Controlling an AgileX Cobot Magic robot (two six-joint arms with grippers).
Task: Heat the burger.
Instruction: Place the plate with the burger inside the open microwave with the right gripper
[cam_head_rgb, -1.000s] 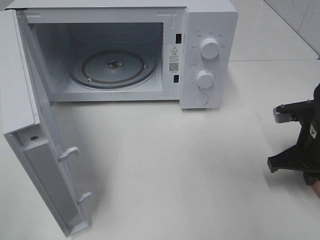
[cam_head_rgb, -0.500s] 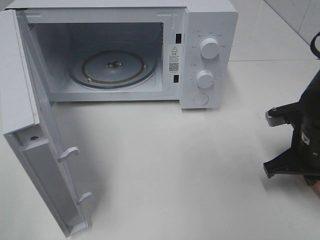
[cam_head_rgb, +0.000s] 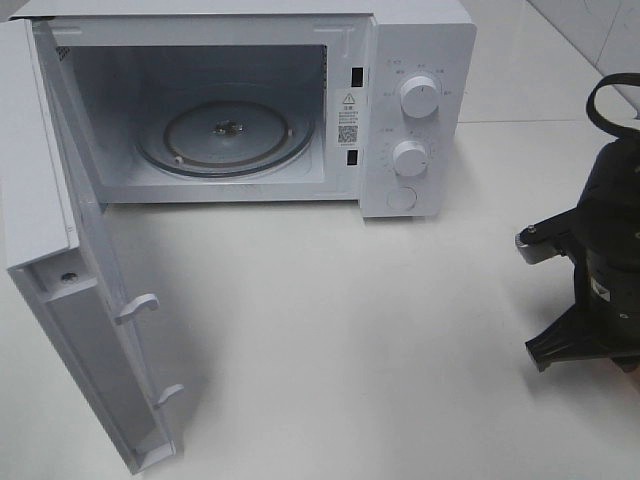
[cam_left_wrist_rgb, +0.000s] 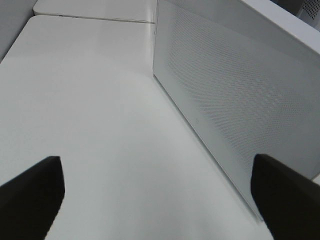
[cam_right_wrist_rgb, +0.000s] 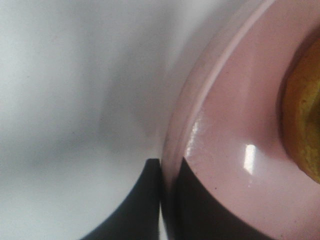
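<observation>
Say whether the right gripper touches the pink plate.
Touching. The right wrist view shows the right gripper clamped on the pink plate at its rim.

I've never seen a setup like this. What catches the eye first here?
The white microwave stands at the back of the table, its door swung wide to the left and the glass turntable bare. Off at the right edge, the right end effector pinches the rim of a pink plate carrying the burger.
</observation>
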